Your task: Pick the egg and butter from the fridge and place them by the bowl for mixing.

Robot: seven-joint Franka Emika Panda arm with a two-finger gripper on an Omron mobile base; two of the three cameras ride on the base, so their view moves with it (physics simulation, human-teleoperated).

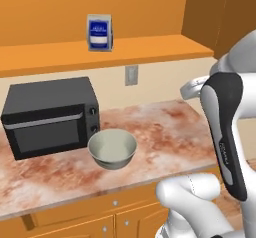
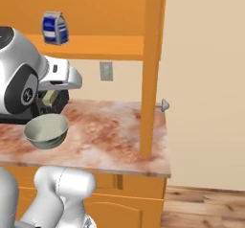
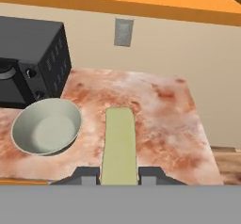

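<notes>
Left base view: a pale grey-green bowl (image 1: pixel 113 148) sits at centre frame on a mottled red-brown counter (image 1: pixel 165 127), just right of a black microwave (image 1: pixel 50 116) at left. Above, a blue-and-white carton (image 1: pixel 99 32) stands on an orange shelf (image 1: pixel 150 49) in the upper half, and a grey wall outlet (image 1: pixel 131 75) shows on the cream wall between shelf and counter. The robot's white-and-dark arm fills the right edge and lower right, covering the counter's right end and the cabinet fronts below.

Right base view: the bowl (image 2: pixel 46 131) lies at left of frame near the counter's (image 2: pixel 110 131) front edge. The arm's white shoulder and wrist crowd the upper left, hiding most of the microwave (image 2: pixel 52 105) behind. A dull yellow piece, the butter (image 2: pixel 49 96), shows under the wrist, above and behind the bowl. The carton (image 2: pixel 54 28) stands on the shelf at upper left; an orange cabinet post (image 2: pixel 150 69) rises from the counter at centre, with the outlet (image 2: pixel 106 71) to its left.

Hand view: the gripper (image 3: pixel 119 175) at bottom centre is clamped on the butter (image 3: pixel 119 145), a long dull olive-yellow slab running up from between the dark fingertips (image 3: pixel 87 175), held over bare counter (image 3: pixel 164 119). The bowl (image 3: pixel 46 126) lies to the butter's left, apart from it. The microwave (image 3: pixel 33 60) occupies the upper left; the outlet (image 3: pixel 124 32) sits at top centre.
</notes>
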